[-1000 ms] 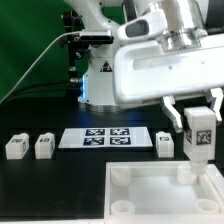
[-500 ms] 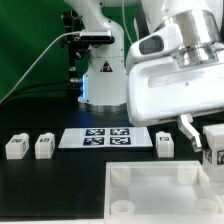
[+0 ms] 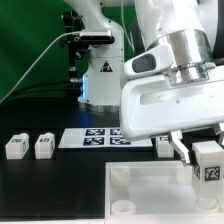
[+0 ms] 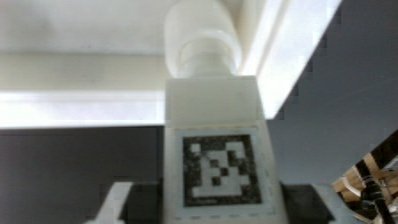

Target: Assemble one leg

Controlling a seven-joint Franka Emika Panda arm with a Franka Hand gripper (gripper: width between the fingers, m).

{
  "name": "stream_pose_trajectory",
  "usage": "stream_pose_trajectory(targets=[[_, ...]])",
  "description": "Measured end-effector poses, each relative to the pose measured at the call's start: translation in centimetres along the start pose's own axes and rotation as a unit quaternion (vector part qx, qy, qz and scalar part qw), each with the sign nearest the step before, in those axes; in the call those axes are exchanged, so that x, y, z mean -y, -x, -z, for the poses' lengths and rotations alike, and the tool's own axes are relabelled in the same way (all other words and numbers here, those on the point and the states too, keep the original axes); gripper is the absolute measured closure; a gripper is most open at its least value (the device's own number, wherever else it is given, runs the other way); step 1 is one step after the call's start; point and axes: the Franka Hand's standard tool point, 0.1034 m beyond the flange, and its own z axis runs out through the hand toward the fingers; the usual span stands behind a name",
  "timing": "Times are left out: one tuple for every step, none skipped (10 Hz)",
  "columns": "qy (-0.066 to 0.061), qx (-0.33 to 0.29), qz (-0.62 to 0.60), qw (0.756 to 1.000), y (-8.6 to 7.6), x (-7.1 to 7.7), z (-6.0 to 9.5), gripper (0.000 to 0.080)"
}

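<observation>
Legs, 4 total, each w/ b/w tags: 1 leg (image 3: 210, 166) clamped in the tool (image 3: 207, 156), a 2nd leg (image 3: 163, 146) just beside the tool and partly hidden behind it, and a 3rd leg (image 3: 43, 147) and 4th leg (image 3: 13, 147) side by side on the surface (image 3: 50, 190), well away from the tool. Tray (image 3: 150, 195): 1, right under the tool, 2 round corner sockets in plain sight on its side away from the tool. Marker board (image 3: 88, 138): 1, between the tool and the far pair; 1 arm, 1 tool.

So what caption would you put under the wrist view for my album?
Claw holding the tagged leg, its rounded tip near the edge of the white tray.
</observation>
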Motion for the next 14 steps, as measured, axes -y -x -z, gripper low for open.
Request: stream_pose_trajectory(targets=[[0.0, 0.001, 0.0, 1.0, 0.06, 0.01, -0.05, 0.0506], [0.0, 0.001, 0.0, 1.0, 0.04, 0.07, -0.07, 0.0506], [-0.001, 0.003, 0.0, 1.0, 0.39, 0.07, -0.33, 0.0506], [0.001, -0.001, -0.001, 1.0, 0.54, -0.02, -0.55, 0.0506], [0.002, -0.008, -0.001, 1.0, 0.52, -0.04, -0.62, 0.0506], [0.002, -0.008, -0.001, 1.0, 0.52, 0.0, -0.65, 0.0505], [0.004, -0.009, -0.004, 1.0, 0.5, 0.07, -0.68, 0.0505], [0.005, -0.009, -0.005, 1.0, 0.43, 0.07, -0.65, 0.0505], [0.004, -0.005, -0.006, 1.0, 0.42, 0.05, -0.65, 0.0505], [0.004, 0.0, -0.006, 1.0, 0.63, 0.07, -0.75, 0.0421], [0.003, 0.002, -0.006, 1.0, 0.73, 0.09, -0.79, 0.0421], [0.003, 0.002, -0.006, 1.0, 0.75, 0.09, -0.79, 0.0234], [0.003, 0.003, -0.006, 1.0, 0.78, 0.08, -0.81, 0.0234], [0.003, 0.003, -0.006, 1.0, 0.81, 0.08, -0.81, 0.0168]])
